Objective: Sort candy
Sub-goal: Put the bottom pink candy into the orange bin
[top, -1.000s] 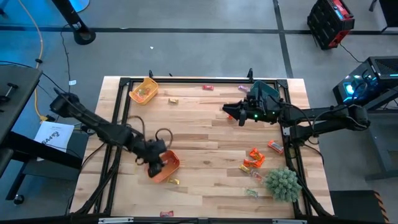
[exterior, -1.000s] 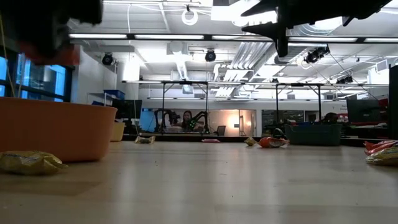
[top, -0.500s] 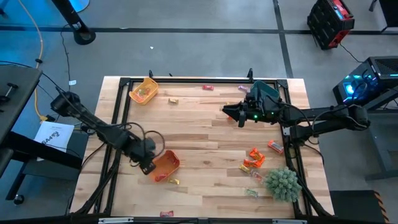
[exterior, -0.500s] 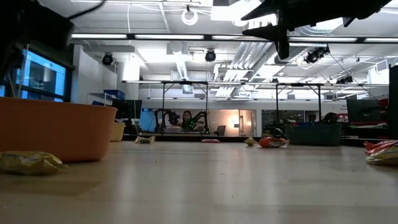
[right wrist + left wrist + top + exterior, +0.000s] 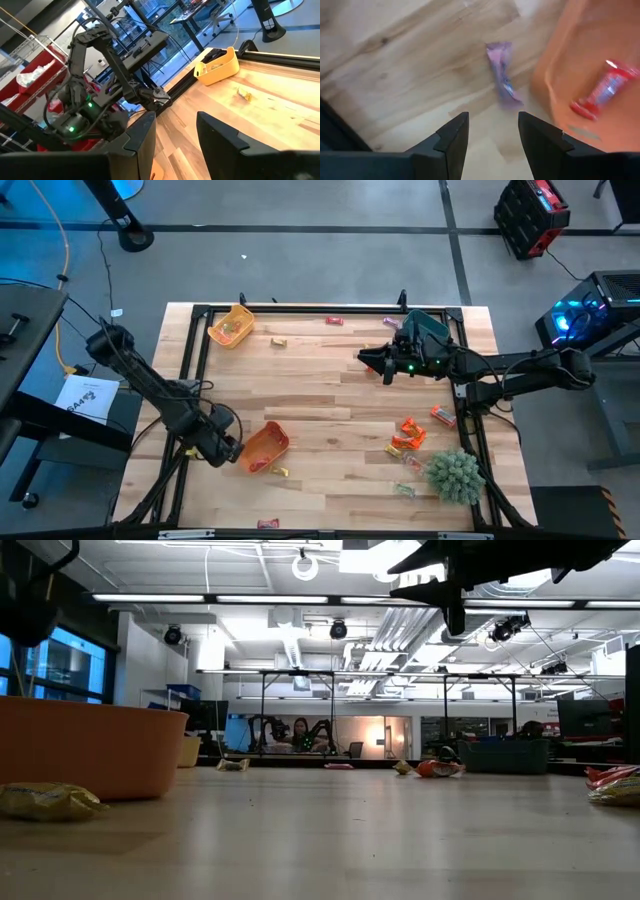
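My left gripper (image 5: 226, 450) (image 5: 492, 120) hangs open just left of the orange tray (image 5: 265, 448) (image 5: 580, 60), holding nothing. A purple wrapped candy (image 5: 501, 75) lies on the wood ahead of its fingers, beside the tray's wall. A red candy (image 5: 600, 91) lies inside the tray. My right gripper (image 5: 362, 358) (image 5: 175, 122) hovers open and empty over the far right of the table, in front of the teal tray (image 5: 425, 330). Orange and red candy (image 5: 408, 435) lies in a small heap at the right.
A yellow tray (image 5: 232, 325) (image 5: 220, 65) stands at the far left corner. Loose candy lies near it (image 5: 278, 340), along the far edge (image 5: 333, 321), by the orange tray (image 5: 280, 471) and near the front edge (image 5: 405, 490). A spiky green plant ball (image 5: 455, 475) sits at the near right.
My left gripper has drawn back from above the orange tray toward the table's left edge and now hangs beside the tray. The tray has stayed in place.
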